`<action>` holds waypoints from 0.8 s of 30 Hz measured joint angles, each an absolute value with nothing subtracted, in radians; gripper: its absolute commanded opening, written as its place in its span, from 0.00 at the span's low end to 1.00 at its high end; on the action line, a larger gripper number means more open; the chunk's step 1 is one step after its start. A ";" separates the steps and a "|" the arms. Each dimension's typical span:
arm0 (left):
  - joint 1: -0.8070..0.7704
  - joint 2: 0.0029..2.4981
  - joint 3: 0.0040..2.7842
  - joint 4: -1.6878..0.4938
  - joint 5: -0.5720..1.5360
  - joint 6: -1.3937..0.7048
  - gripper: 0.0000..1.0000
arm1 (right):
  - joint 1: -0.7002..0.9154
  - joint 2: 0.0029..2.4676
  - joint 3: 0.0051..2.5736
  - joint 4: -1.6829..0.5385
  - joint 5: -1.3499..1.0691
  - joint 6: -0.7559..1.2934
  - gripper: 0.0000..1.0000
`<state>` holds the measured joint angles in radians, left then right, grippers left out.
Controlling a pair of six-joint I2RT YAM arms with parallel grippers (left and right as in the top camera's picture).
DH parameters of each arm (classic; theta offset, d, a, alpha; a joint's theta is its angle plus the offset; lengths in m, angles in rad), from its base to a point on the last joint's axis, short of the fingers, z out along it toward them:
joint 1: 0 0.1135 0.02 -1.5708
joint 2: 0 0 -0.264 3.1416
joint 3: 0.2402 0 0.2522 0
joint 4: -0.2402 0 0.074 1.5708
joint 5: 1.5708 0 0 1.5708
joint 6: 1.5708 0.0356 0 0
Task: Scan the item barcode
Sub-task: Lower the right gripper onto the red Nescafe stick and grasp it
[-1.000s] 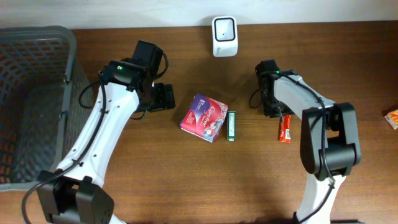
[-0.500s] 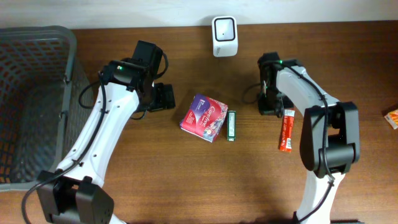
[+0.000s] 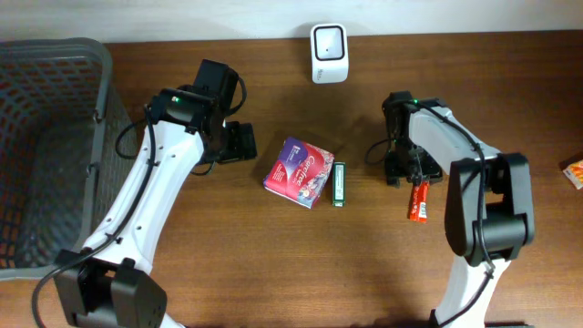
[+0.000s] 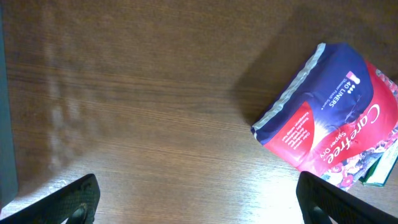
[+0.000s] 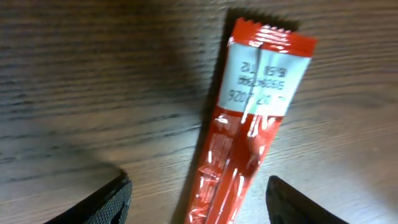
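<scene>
**Red sachet point(image 3: 418, 200) lying flat, white scanner point(image 3: 328, 53) standing far**

The slim, glossy red sachet is lying flat on the right, running near to far at a slight slant and showing a white printed label at one end. The scanner is sitting far centre, well apart from it.

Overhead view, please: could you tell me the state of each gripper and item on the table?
Left gripper: open, holding nothing.
Right gripper: open, holding nothing.
Red packet: flat on the table, not gripped.
Purple pack: lying flat, untouched.
Green box: lying flat right beside it.
Scanner: standing at the far edge.
</scene>
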<state>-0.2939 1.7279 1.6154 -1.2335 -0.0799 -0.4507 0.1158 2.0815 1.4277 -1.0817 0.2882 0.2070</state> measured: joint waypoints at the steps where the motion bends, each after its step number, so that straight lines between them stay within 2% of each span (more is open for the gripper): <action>1: -0.294 1.728 1.615 -1.234 -0.080 -0.451 0.99 | 0.117 2.070 1.409 -1.056 0.308 0.207 0.70; 3: -0.294 1.728 1.615 -1.233 -0.080 -0.451 0.99 | 0.118 2.049 1.372 -1.000 0.337 0.204 0.69; 5: -0.294 1.728 1.615 -1.233 -0.080 -0.451 0.99 | 0.112 2.024 1.324 -0.928 0.363 0.206 0.60; 7: -0.294 1.728 1.615 -1.234 -0.080 -0.451 0.99 | 0.097 2.019 1.309 -0.891 0.366 0.207 0.58; 9: -0.294 1.728 1.615 -1.234 -0.080 -0.451 0.99 | 0.086 2.017 1.308 -0.888 0.343 0.205 0.38; 11: -0.294 1.728 1.615 -1.233 -0.080 -0.450 0.99 | 0.078 2.017 1.305 -0.872 0.310 0.205 0.25; 13: -0.294 1.728 1.615 -1.234 -0.080 -0.451 0.99 | 0.075 2.017 1.298 -0.858 0.276 0.210 0.06; 20: -0.294 1.728 1.615 -1.233 -0.080 -0.450 0.99 | 0.057 2.032 1.333 -0.906 0.191 0.178 0.04; 24: -0.294 1.728 1.615 -1.233 -0.080 -0.450 0.99 | 0.046 2.103 1.464 -1.118 -0.079 0.069 0.04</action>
<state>-0.2939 1.7279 1.6154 -1.2331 -0.0799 -0.4503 0.0456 2.1033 1.4635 -1.1179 -0.0788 0.0692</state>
